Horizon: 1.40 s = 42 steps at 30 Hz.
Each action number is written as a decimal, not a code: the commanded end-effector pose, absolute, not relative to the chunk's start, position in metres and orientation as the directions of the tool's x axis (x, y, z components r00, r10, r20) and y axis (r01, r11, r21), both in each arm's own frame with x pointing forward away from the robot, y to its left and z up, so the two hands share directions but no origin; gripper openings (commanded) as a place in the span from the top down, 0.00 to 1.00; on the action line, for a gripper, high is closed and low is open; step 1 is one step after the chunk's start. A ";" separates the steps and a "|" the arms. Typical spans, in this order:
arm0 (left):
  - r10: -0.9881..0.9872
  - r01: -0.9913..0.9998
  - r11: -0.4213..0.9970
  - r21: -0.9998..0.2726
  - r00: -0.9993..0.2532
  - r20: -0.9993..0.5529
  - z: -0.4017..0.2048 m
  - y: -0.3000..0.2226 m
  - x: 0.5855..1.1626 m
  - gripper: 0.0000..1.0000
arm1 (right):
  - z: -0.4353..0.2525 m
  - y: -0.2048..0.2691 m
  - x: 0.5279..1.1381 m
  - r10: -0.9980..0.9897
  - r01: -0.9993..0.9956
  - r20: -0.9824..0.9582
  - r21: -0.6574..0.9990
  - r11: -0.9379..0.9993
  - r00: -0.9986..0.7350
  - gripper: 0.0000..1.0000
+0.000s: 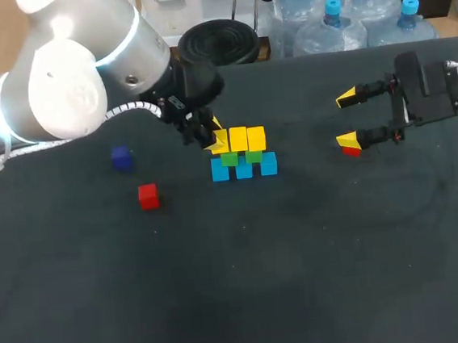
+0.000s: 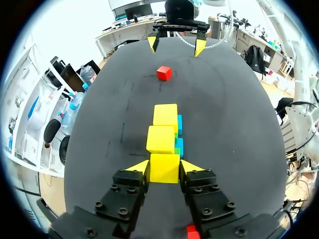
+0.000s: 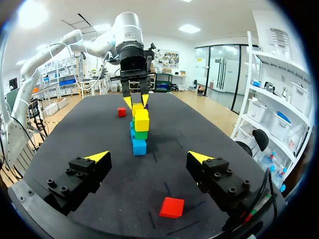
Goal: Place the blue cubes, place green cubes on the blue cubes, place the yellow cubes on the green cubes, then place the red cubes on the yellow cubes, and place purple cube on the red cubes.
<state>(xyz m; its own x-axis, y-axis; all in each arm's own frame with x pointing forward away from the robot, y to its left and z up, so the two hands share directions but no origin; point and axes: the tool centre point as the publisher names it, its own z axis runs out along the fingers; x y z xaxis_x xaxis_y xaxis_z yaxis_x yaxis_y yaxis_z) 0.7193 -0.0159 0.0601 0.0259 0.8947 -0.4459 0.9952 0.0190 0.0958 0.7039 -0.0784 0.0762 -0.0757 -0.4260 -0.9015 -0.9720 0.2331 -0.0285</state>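
No text, label, number or sign could be read in any of the views.
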 end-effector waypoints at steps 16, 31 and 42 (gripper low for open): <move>0.904 0.996 0.017 0.090 0.023 -0.426 0.061 -0.019 0.724 1.00 | 0.075 -0.078 0.704 -0.425 -0.972 -0.902 -0.030 0.233 -0.074 0.00; 0.905 0.996 0.015 0.087 0.024 -0.425 0.059 -0.021 0.725 1.00 | 0.075 -0.078 0.704 -0.425 -0.972 -0.902 -0.030 0.233 -0.074 0.00; 0.905 0.996 0.013 0.084 0.024 -0.426 0.058 -0.021 0.725 1.00 | 0.075 -0.078 0.704 -0.425 -0.972 -0.902 -0.030 0.233 -0.074 0.00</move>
<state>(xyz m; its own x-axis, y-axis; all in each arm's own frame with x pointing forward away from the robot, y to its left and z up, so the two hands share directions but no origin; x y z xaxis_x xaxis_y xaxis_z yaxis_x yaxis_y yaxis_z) 0.7227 -0.0200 0.0577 0.0241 0.9028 -0.4293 0.9961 0.0148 0.0871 0.7039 -0.0784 0.0762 -0.0757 -0.4260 -0.9015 -0.9720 0.2331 -0.0285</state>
